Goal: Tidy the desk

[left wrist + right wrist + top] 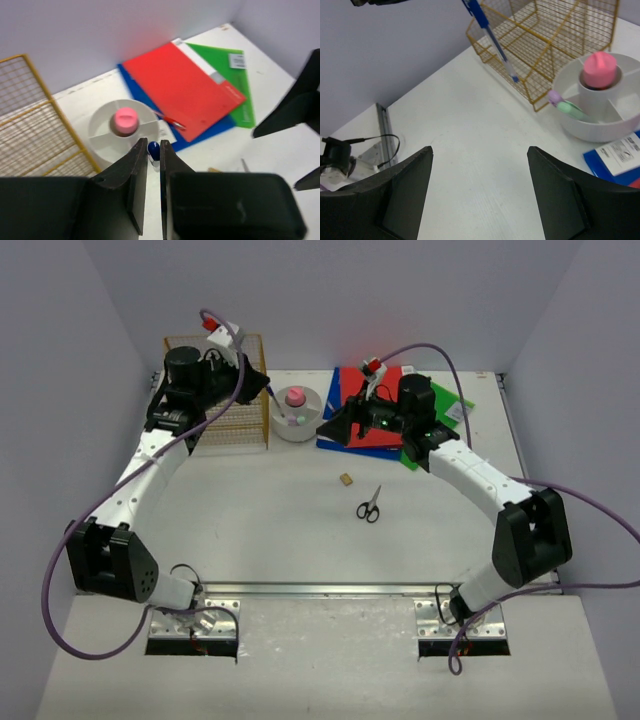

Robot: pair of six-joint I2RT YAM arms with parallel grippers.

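Observation:
The white desk (270, 530) carries loose stationery. My left gripper (258, 383) hangs over the back of the desk, between the gold wire rack (225, 390) and the round white organizer (297, 415). It is shut on a blue pen (153, 149), whose tip points down beside the rack (490, 35). My right gripper (335, 428) is open with nothing between its fingers, high over the desk (480, 155) just right of the organizer. Black scissors (369, 505) and a small tan eraser (346, 479) lie mid-desk.
The organizer (102, 135) has a pink knob (125, 121) and holds a green and purple marker (570, 107). Red (185, 87), blue and green (225, 65) folders lie stacked at the back right, with a red pen (170, 120) on them. A metal rail (320, 589) runs along the near edge.

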